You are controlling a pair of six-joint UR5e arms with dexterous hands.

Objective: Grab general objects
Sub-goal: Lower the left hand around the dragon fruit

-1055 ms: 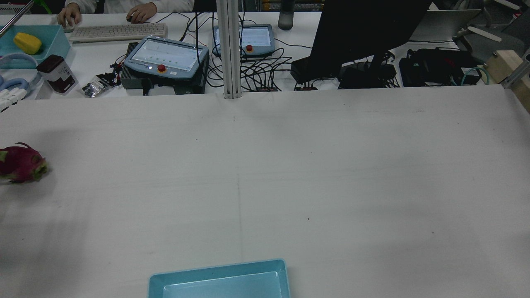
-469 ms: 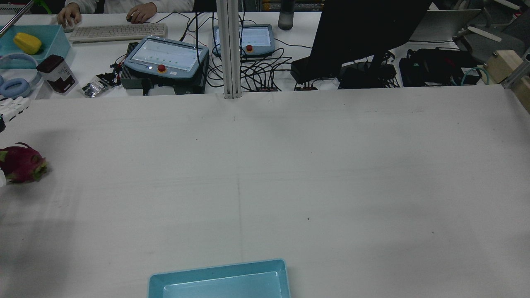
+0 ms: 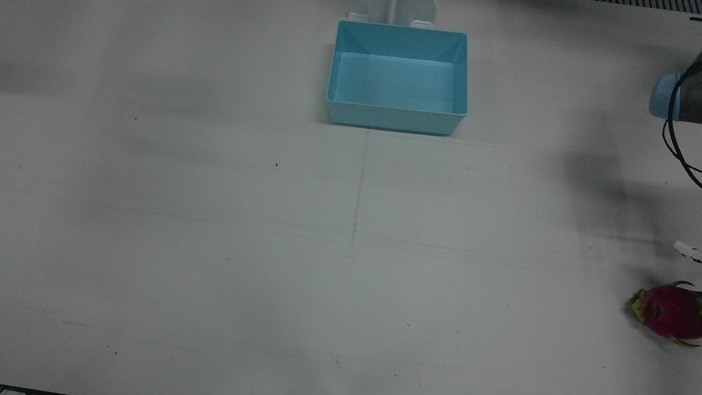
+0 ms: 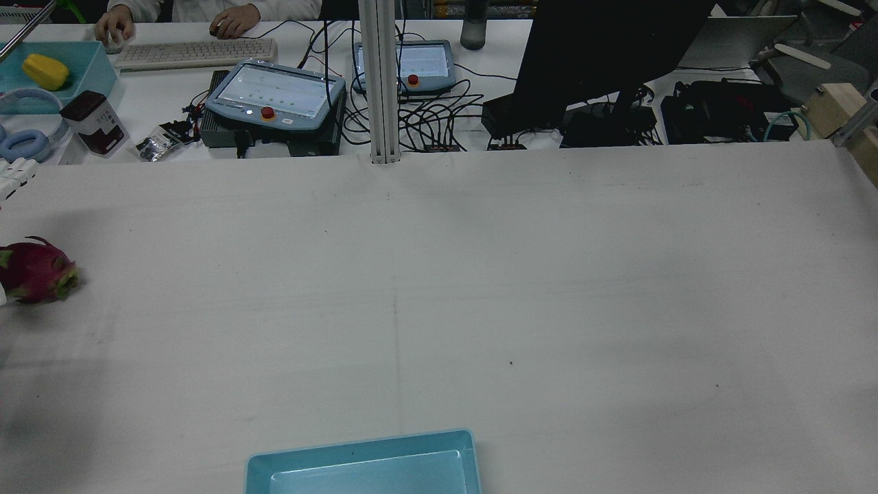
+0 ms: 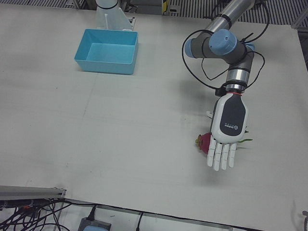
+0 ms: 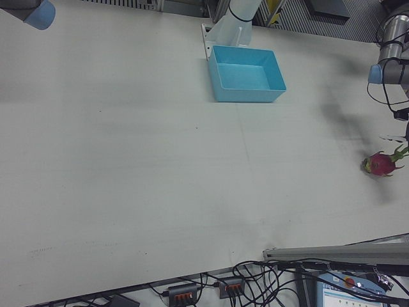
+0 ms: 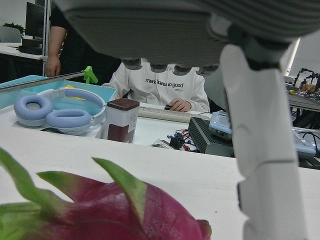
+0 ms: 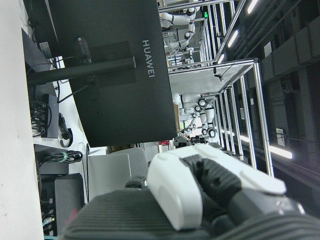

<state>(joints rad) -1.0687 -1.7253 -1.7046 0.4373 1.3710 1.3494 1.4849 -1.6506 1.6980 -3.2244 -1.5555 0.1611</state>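
In the front view, one dragon fruit (image 3: 670,314) lies at the right edge of the white worktop (image 3: 219,230), well apart from one blue bin (image 3: 397,77). In the left-front view, the left hand (image 5: 228,129) hovers over the fruit with fingers (image 5: 222,156) straight and side by side, holding nothing. The left hand view shows the fruit just below the palm; the right hand (image 8: 200,200) appears only in its own view, and it holds nothing, though whether it is open cannot be told.

"HUAWEI" in white capitals on back of black monitor (image 8: 115,75), seen from my right hand view, letters running sideways. "mendrunum so good"-like print across chest of white sweatshirt (image 7: 162,85) on seated person, first word blurred, "good" clear. Small logo mark on back of my left hand (image 5: 229,122), too small to read. Labels on dark-lidded canister (image 7: 120,120) illegible.
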